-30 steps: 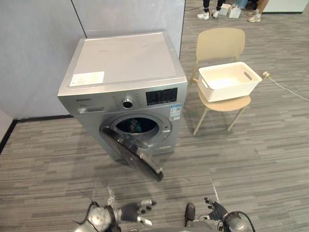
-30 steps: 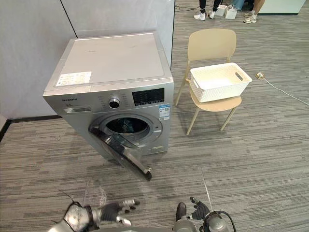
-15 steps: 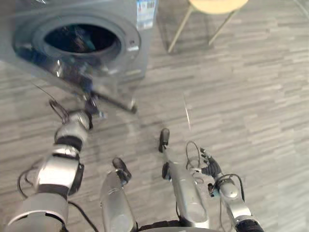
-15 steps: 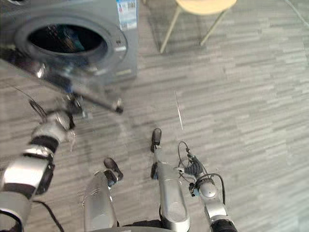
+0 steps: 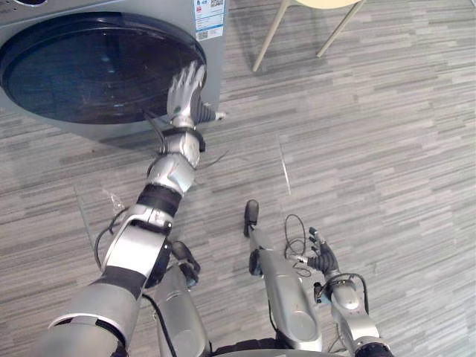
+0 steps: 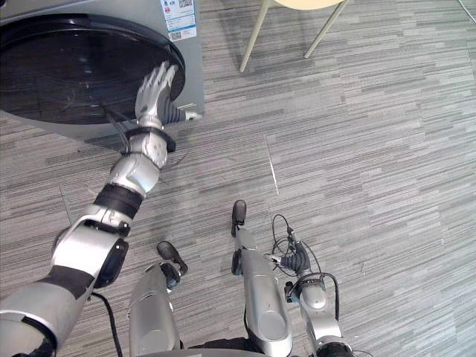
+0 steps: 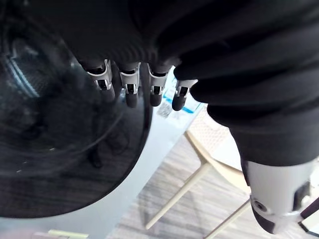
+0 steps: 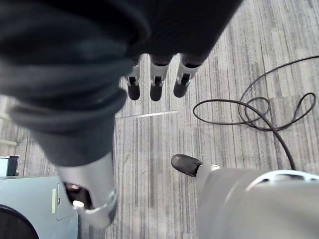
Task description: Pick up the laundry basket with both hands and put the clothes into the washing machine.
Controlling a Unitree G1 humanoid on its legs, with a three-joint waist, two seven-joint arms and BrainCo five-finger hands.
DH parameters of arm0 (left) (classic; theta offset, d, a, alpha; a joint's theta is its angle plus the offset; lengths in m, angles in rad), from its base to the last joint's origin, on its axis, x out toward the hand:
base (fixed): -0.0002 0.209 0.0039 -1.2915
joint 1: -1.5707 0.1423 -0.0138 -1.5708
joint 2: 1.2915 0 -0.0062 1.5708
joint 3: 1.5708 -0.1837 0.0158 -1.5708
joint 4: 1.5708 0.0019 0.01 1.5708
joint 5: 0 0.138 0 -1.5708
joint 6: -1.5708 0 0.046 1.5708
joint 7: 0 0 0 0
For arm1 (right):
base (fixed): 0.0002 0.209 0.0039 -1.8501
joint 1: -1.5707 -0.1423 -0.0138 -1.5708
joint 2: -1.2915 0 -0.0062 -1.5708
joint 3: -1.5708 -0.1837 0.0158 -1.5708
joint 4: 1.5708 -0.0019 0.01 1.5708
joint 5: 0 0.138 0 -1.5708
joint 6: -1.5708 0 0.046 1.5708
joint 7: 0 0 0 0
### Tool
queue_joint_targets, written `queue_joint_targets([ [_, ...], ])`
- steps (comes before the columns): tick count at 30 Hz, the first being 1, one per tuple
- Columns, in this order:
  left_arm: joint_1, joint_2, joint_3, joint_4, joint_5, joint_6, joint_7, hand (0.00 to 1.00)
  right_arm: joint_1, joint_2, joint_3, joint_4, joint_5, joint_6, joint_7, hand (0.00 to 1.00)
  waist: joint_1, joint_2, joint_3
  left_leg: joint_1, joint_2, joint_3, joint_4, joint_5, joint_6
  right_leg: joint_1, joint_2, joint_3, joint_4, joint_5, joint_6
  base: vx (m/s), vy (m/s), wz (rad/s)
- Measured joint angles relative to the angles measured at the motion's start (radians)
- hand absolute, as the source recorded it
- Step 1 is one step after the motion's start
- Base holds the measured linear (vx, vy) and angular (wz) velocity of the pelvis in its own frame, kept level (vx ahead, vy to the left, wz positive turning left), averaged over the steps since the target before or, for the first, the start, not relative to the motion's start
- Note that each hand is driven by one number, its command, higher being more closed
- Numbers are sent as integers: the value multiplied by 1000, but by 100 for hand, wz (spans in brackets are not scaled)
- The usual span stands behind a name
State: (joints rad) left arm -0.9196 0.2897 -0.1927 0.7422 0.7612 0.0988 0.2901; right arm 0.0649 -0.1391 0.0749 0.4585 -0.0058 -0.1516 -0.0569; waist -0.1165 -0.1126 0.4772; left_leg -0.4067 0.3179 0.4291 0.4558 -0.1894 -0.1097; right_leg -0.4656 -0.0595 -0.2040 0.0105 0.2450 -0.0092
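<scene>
Grey plank floor point(image 5: 372, 134) runs under everything; no bench here.

Left hand point(image 5: 186, 93): arm stretched forward and up, fingers straight and slightly spread, laid flat against the right-hand rim of the round door point(image 5: 89, 71). It grips nothing. From its own wrist we see the dark fingertips point(image 7: 130, 94) resting on the glass.

Right hand point(image 5: 321, 258): low at the robot's side, over bare floor, fingers point(image 8: 156, 84) loosely extended and empty.

The door is dark, glossy glass and lies against the front of the grey washing machine point(image 5: 213, 52). We cannot make out what is behind it.

To the right of the machine stand the pale legs of a chair point(image 5: 269, 37). The left wrist view shows a white latticed laundry basket point(image 7: 209, 130) on its seat, well apart from both hands.
</scene>
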Motion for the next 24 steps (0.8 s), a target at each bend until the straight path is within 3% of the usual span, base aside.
queue_joint_targets([
  [2, 49, -1, 5, -8, -3, -1, -2, 0, 1, 0, -1, 6, 0, 0, -5, 0, 0, 4, 2, 7, -5, -11, -4, 3, 0, 22, -2, -10, -18, 3, 2, -2, -13, 16],
  [8, 207, -6, 58, -73, -86, -30, -4, 0, 13, 1, -18, 32, -1, 2, -5, 0, 41, 26, -2, 36, -22, -18, -20, 7, 5, 62, -13, -18, -37, 10, 7, 4, 22, 9],
  [11, 453, -62, 138, -203, -103, -68, -4, 0, 15, 6, -41, 113, -2, 6, -5, 0, 49, 70, -23, 88, -29, -41, -55, 14, 8, 123, -11, -49, -40, -10, 27, 66, 34, 33],
  [12, 622, -129, 187, -220, -244, -102, -13, 0, 42, 11, -73, 159, -6, 28, -2, 0, 66, 107, -64, 140, -35, -59, -83, 17, 3, 182, -9, -78, -44, -34, 26, 148, 25, 45],
  [15, 892, -174, 238, -217, -405, -118, -37, 0, 54, 13, -108, 249, -9, 45, 0, 0, 109, 154, -149, 221, -44, -109, -141, 26, -13, 307, -4, -145, -85, -61, 33, 164, 39, 63],
  [18, 952, -177, 283, -171, -499, -134, -62, 0, 50, 14, -109, 308, -23, 48, 9, 0, 137, 160, -183, 248, -46, -158, -151, 28, -17, 380, 1, -196, -107, -75, 35, 77, 38, 67],
  [21, 1002, -184, 312, -133, -606, -157, -75, 0, 36, 14, -113, 374, -34, 55, 13, 0, 136, 155, -227, 242, -62, -231, -149, 44, -10, 445, -19, -297, -105, -107, 42, 35, 92, 103],
  [22, 1011, -199, 311, -130, -643, -171, -82, 0, 31, 13, -119, 395, -34, 57, 12, 0, 133, 149, -231, 230, -73, -220, -140, 65, 6, 472, -37, -354, -100, -130, 50, 0, 97, 135],
  [24, 1026, -222, 298, -134, -670, -201, -99, 0, 29, 12, -140, 429, -35, 67, 11, 0, 142, 139, -241, 202, -87, -82, -137, 104, 52, 496, -79, -451, -75, -158, 67, -29, 154, 155],
])
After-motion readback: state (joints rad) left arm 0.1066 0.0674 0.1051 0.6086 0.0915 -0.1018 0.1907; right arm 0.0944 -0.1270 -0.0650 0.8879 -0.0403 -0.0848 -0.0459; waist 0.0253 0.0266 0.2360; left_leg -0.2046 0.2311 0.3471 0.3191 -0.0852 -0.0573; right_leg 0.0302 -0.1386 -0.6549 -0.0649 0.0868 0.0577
